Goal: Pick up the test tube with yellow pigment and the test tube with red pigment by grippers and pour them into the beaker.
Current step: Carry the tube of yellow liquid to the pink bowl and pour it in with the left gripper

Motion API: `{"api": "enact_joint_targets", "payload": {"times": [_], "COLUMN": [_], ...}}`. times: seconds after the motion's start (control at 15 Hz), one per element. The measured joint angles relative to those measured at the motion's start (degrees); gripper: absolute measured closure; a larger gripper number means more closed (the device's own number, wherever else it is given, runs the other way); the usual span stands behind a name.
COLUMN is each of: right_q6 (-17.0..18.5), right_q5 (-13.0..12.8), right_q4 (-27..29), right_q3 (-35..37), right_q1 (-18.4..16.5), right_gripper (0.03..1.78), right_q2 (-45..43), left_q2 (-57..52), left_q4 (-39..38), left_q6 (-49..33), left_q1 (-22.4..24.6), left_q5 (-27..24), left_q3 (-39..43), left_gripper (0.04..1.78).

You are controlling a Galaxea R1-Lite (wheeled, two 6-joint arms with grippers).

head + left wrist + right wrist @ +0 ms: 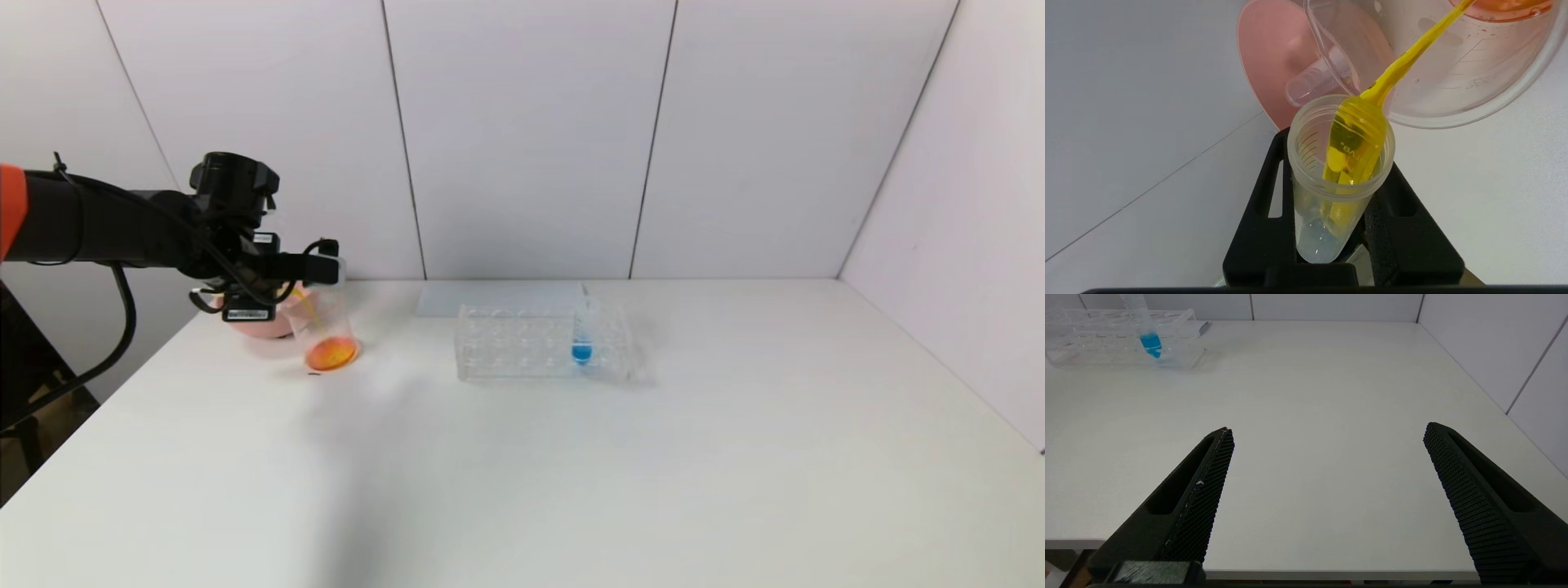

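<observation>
My left gripper (pixel 1339 163) is shut on the test tube with yellow pigment (pixel 1341 179), held tilted with its mouth at the beaker's rim. A yellow stream (pixel 1412 49) runs from the tube into the beaker (pixel 1474 77). The clear beaker (pixel 328 331) stands at the table's far left with orange liquid (pixel 331 353) in its bottom, right below the left gripper (pixel 326 269). No test tube with red pigment shows; a clear, empty-looking tube (pixel 1310 83) lies in the pink bowl (pixel 1265 61). My right gripper (pixel 1329 437) hangs open over the table's near edge, holding nothing.
A clear tube rack (pixel 522 343) stands mid-table at the back, holding a blue-bottomed tube (pixel 582 336). The pink bowl (pixel 263 327) sits just behind the beaker. White walls close the back and right sides.
</observation>
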Motion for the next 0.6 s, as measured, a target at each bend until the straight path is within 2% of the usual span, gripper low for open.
{"api": "enact_joint_targets", "payload": {"times": [0.47,0.6], "right_q6": [0.0,0.0], "right_q5": [0.0,0.0], "right_q4": [0.0,0.0], "right_q3": [0.0,0.0], "right_q1": [0.0,0.0], "right_gripper": [0.11,0.11], "right_q2": [0.0,0.0], "left_q2": [0.1,0.2], "left_q4": [0.0,0.0], "left_q6": [3.0,3.4], "left_q1": [-0.3,-0.6], "left_q5": [0.5,2.0], "left_q3": [-0.4,-0.4], "left_gripper": [1.33,1.33]}}
